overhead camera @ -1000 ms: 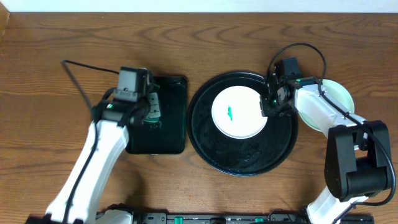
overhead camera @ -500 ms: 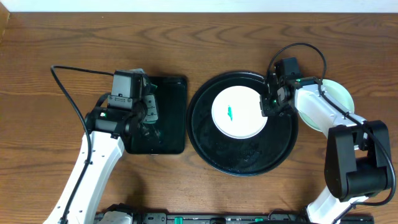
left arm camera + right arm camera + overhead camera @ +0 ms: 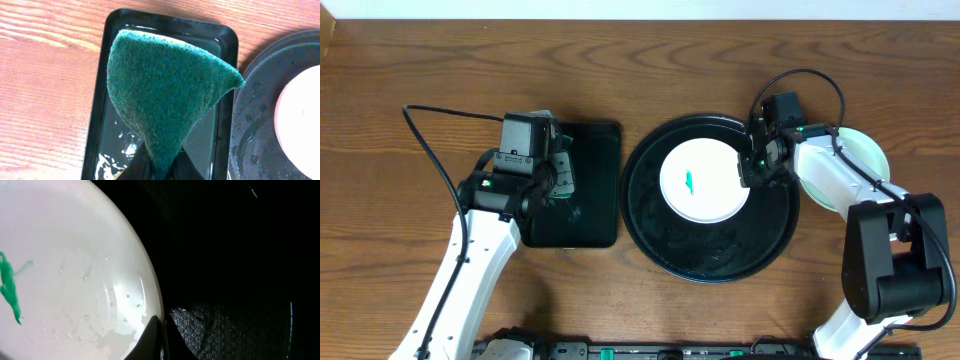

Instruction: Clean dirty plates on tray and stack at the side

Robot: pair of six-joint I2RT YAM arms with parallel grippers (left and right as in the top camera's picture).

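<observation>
One coarse cone-folded sponge [image 3: 165,95]; right claw [image 3: 159,341] pinches glossy round plate [image 3: 75,275]

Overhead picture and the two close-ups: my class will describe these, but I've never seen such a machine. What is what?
Two white robot arms stand at a wooden table. One picture looks down from above; the others come from cameras on each wrist. The left fingers hold a green scouring pad above a rectangular black tray. The right fingers pinch the rim of a white plate, smeared green, lying in a round black tray. A mint-green plate sits at the right, outside it.
</observation>
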